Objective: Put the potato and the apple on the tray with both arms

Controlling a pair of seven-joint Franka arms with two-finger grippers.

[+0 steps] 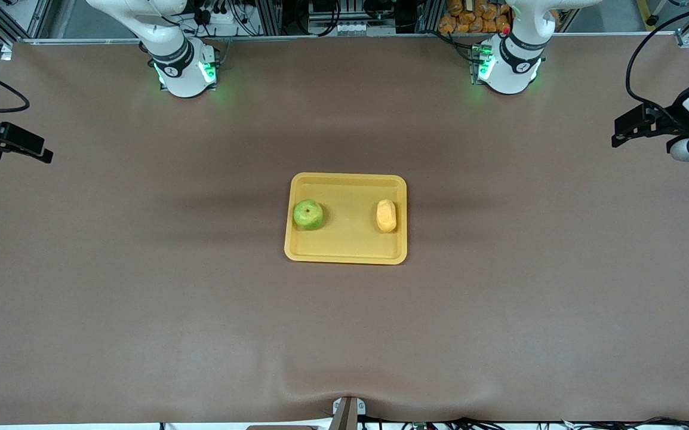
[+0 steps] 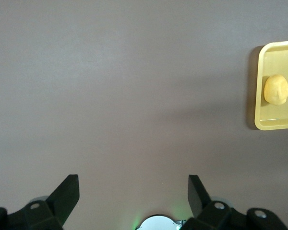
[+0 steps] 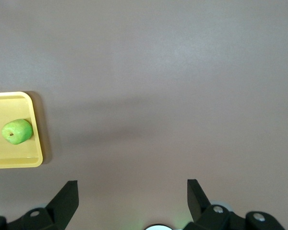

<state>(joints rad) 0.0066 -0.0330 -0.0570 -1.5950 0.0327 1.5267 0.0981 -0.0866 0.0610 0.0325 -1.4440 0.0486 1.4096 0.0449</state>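
Observation:
The yellow-orange tray (image 1: 347, 177) lies in the middle of the brown table. The green apple (image 1: 308, 214) sits in it toward the right arm's end, and the potato (image 1: 385, 215) sits in it toward the left arm's end. My left gripper (image 1: 620, 134) is open and empty, up over the table's edge at the left arm's end. My right gripper (image 1: 41, 150) is open and empty over the edge at the right arm's end. The left wrist view shows its open gripper (image 2: 133, 189), the potato (image 2: 276, 89) and the tray's rim (image 2: 259, 123). The right wrist view shows its open gripper (image 3: 132, 191), the apple (image 3: 17, 131) and the tray's rim (image 3: 19, 162).
The two arm bases (image 1: 186, 71) (image 1: 508, 68) stand at the table's edge farthest from the front camera. The table cover has a wrinkle by a small mount (image 1: 347, 412) at the edge nearest that camera. Orange items (image 1: 476, 15) are stacked off the table.

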